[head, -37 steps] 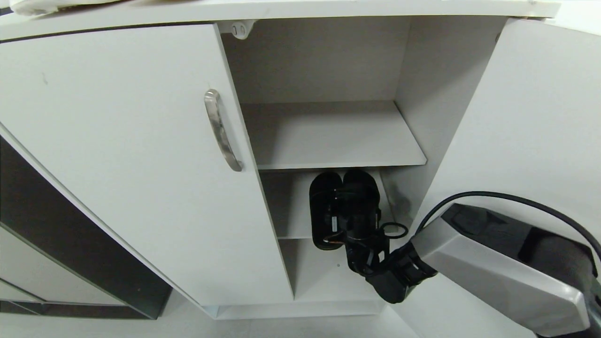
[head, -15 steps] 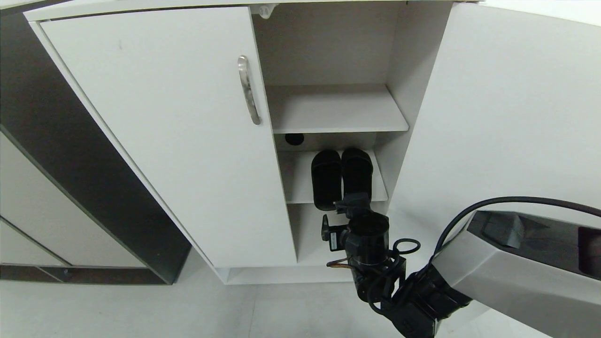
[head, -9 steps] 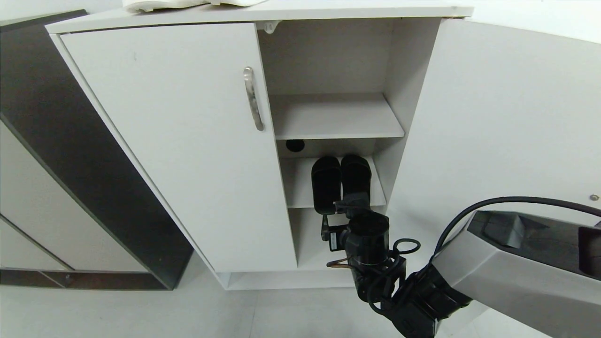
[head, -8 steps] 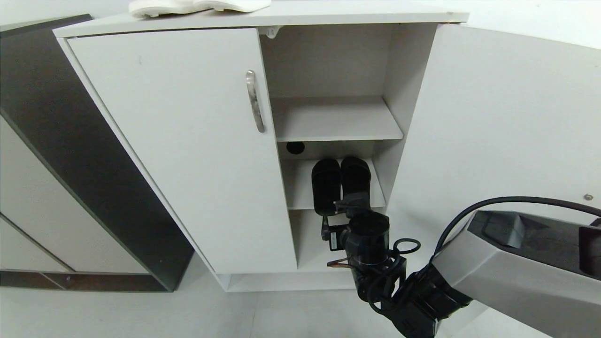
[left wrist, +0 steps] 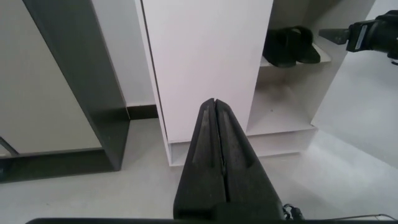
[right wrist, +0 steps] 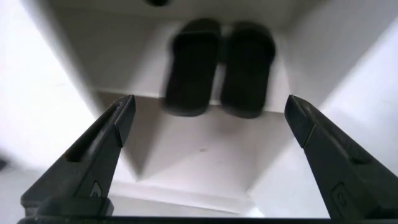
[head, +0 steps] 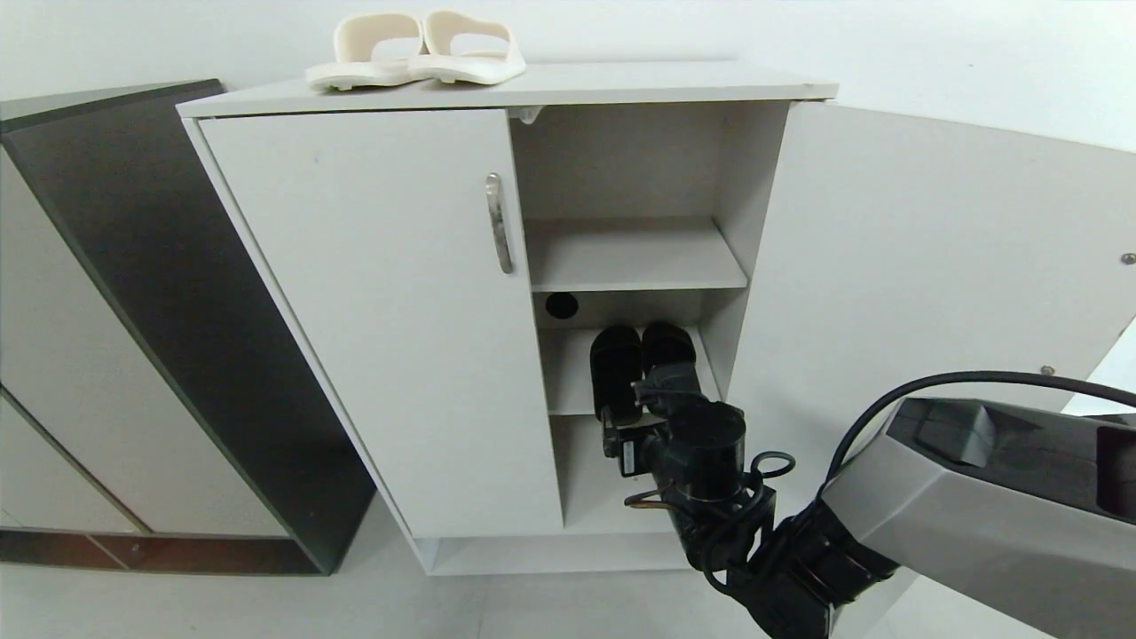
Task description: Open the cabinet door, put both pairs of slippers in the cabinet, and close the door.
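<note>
Cabinet [head: 674, 82]: fills the middle of the head view. Right-hand door [head: 932, 266] is swung wide open; left-hand door [head: 382, 302] is closed.

Black slippers [head: 621, 364]: side by side on the middle shelf [head: 568, 373], centre of frame. Heels face the opening and the long axes run into the cabinet. Judged as pair one done.

Cream slippers [head: 417, 49]: side by side on the cabinet top, upper left of centre, directly above the closed door. Not yet in the cabinet. The straps arch toward the camera, so the long axes appear to run front to back. They are foreshortened, so that reading is tentative.

Right tool [head: 639, 413]: lower centre, just in front of the middle shelf's edge, apart from the black pair. The jaws are spread wide with nothing between them.

Left tool [left wrist: 214, 106]: jaws pressed together, holding nothing. In the left wrist view it hangs low, facing the foot of the closed door and the floor.

Key relation: the cream pair lies well above and to the left of the right tool in the frame. It sits over the closed-door half, which is the left arm's side. Both tools are low, and I cannot tell which is nearer. Whichever arm goes must rise to the cabinet top. A grasp across the straps, crosswise to the long axis, looks likely. The upper shelf [head: 630, 257] is free to take them.
</note>
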Controlling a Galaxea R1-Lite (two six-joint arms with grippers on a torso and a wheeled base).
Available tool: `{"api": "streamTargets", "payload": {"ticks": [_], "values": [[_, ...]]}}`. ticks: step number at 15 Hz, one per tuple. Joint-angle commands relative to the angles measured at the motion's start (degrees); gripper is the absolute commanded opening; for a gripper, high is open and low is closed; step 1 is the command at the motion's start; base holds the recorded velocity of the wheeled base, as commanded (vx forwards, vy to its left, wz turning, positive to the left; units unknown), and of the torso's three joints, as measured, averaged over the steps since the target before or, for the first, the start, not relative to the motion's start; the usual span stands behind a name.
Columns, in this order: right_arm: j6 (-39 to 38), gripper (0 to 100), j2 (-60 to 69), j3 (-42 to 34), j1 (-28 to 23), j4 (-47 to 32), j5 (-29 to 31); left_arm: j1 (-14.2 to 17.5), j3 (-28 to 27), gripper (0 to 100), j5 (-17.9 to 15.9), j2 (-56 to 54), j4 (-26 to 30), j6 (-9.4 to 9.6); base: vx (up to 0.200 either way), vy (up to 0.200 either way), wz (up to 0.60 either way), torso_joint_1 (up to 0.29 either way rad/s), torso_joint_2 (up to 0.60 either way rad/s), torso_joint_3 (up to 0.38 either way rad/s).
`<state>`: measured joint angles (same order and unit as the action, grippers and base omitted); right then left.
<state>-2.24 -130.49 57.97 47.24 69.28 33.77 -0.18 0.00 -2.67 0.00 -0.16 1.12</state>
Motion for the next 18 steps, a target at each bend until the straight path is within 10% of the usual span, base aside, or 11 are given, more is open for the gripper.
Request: {"api": "streamTargets", "payload": {"ticks": [1, 18], "values": [[-0.13, 100, 1.73, -3.03, -0.04, 0.95, -2.92, 0.01, 0.0, 0, 0.03, 0.09, -0.02, 0.02, 0.0, 0.0, 0.0, 0.0, 0.0, 0.0], [3.3, 100, -0.03, -4.62, -0.48, 1.3, -2.74, 0.01, 0.0, 0, 0.03, 0.09, -0.02, 0.02, 0.0, 0.141, 0.0, 0.003, 0.0, 0.003]]}}
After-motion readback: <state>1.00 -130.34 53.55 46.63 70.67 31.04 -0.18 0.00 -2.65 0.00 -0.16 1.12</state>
